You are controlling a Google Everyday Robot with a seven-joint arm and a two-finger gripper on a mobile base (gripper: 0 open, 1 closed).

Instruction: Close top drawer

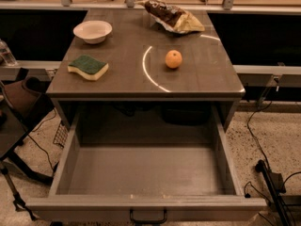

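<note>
The top drawer [141, 173] is a wide, deep grey wooden drawer, pulled fully out toward me from under the grey cabinet top [197, 81]. Its inside is empty. Its front panel [84, 208] runs along the bottom of the view, with a small dark loop handle [148, 217] at its centre. My gripper is out of view; no part of the arm shows in the frame.
On the cabinet top lie a white bowl [92, 31], a green and yellow sponge [88, 67], an orange [173, 59] and a chip bag [173, 17]. A dark chair [14, 121] stands at the left. Cables and a stand [270, 182] lie on the floor at the right.
</note>
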